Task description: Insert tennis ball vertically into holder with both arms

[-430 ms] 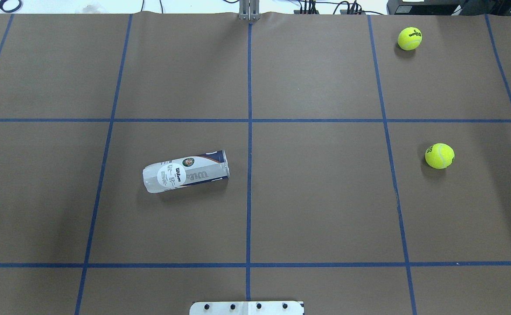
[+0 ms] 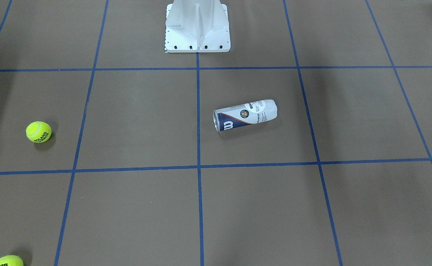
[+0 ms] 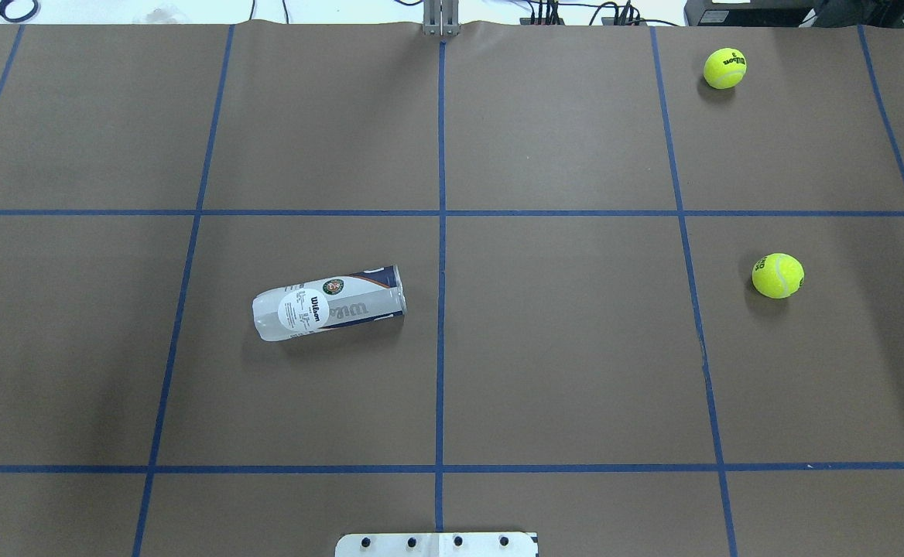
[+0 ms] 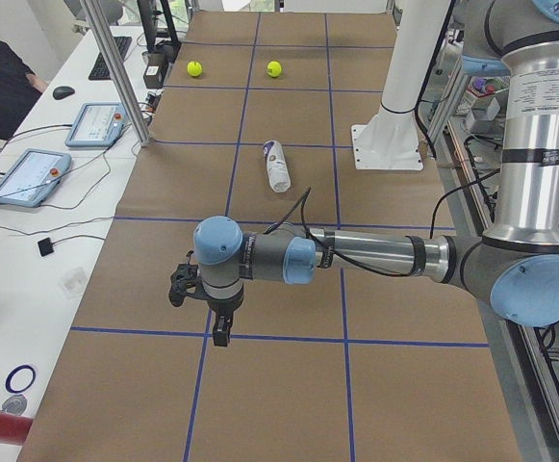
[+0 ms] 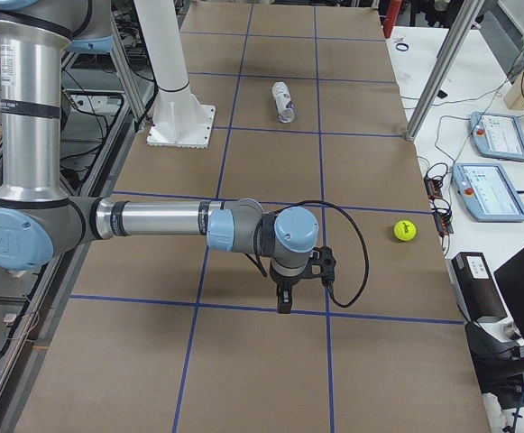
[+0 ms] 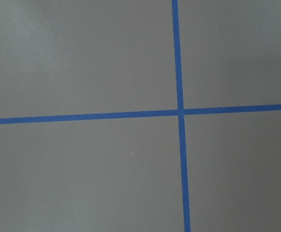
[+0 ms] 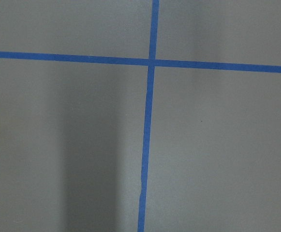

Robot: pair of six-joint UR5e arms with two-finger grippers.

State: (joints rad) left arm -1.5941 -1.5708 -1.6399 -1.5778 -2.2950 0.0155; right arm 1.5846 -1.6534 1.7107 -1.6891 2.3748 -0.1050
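Fingers on both grippers: you can't tell whether they're spread or closed, since they show only in the side views. Left gripper (image 4: 220, 332) and right gripper (image 5: 284, 300) each hang above brown paper near a tape crossing, well apart from everything. The can (image 3: 328, 303) lies on its side on the robot's left half, rim toward the centre line. Near ball (image 3: 778, 275) and far ball (image 3: 724, 68) sit on the right half of the table (image 3: 560, 348).

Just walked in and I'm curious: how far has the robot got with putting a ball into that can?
Nothing looks done yet. The can lies on its side, and the near ball and far ball sit loose on the table. Nothing is in hand: the left gripper and right gripper hang above it, away from all three. Left: stand the can up, fetch a ball, drop it in.
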